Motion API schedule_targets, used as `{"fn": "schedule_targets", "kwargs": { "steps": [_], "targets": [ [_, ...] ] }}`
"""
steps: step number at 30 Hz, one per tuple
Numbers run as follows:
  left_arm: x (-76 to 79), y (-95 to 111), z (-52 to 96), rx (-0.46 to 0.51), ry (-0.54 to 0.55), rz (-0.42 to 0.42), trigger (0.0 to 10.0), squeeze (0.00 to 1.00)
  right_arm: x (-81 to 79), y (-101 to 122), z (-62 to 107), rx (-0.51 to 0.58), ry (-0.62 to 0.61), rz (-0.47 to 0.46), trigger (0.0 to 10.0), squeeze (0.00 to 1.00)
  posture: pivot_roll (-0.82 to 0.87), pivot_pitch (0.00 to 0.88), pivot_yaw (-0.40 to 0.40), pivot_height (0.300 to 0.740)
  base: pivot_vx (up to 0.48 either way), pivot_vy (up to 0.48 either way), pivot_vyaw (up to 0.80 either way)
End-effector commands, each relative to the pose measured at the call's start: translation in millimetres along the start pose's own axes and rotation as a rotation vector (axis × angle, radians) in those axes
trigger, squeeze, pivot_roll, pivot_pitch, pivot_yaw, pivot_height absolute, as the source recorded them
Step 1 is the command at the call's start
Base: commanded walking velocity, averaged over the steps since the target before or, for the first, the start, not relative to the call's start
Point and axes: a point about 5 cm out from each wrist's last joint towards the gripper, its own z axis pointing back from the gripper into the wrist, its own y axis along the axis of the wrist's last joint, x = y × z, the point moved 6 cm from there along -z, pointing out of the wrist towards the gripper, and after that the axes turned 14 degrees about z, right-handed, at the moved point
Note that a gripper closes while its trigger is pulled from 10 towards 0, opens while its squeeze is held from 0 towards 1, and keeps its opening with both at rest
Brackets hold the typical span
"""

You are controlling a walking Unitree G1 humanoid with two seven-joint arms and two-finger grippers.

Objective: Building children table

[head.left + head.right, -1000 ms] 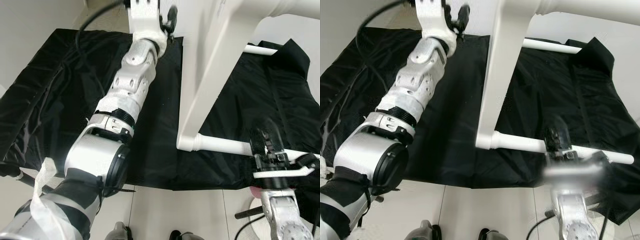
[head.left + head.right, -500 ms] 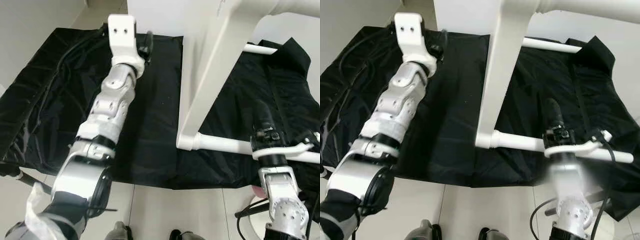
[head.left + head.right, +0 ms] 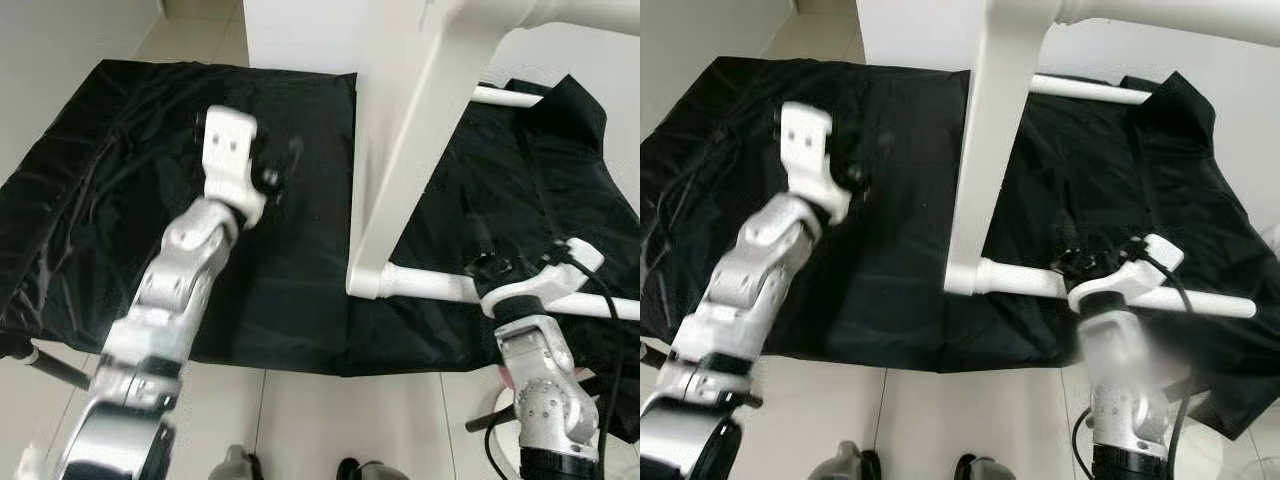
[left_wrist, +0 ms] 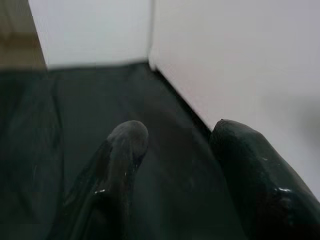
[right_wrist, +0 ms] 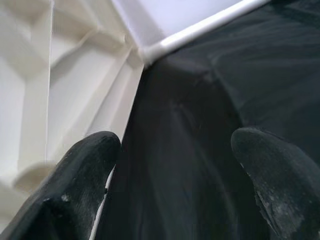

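- left gripper (image 3: 283, 165) blurred above black sheet (image 3: 90, 190), fingers spread, nothing held
- white table frame (image 3: 400, 190) stands mid-sheet, top cut off
- right gripper (image 5: 170, 185) fingers spread, at frame's lower rail (image 3: 430, 284)

A cloth (image 3: 120, 200) is spread over a table top before the robot, and the table frame (image 3: 400, 170) stands on it right of centre, one leg rising up and a rail (image 3: 440, 285) running off rightward from its foot. The left gripper (image 4: 175, 150) hangs over the cloth to the left of that leg, its fingers apart. The right gripper (image 5: 175, 150) sits at the near rail, right of the leg, its fingers spread.
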Motion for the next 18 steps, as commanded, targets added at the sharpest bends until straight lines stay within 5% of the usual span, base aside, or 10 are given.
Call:
{"fn": "schedule_targets", "kwargs": {
  "steps": [1,12,18],
  "targets": [
    [23.4,-3,6.1,-0.041,-0.176,0.009,10.0,0.00,-2.5,-6,1.4,-0.016,0.014,0.060,10.0,0.00,0.01,0.121,-0.034,0.740,0.000,0.000,0.00],
    [20.4,-47,36.9,-0.204,-0.206,-0.048,10.0,0.00,-22.1,-28,-4.5,-0.072,0.162,0.252,10.0,0.00,0.04,0.102,-0.043,0.740,0.000,0.000,0.00],
    [25.7,-66,47.5,-0.260,-0.205,0.001,10.0,0.00,-30.3,-36,-7.2,-0.085,0.227,0.286,10.0,0.00,0.04,0.108,-0.037,0.740,0.000,0.000,0.00]
  ]
}}
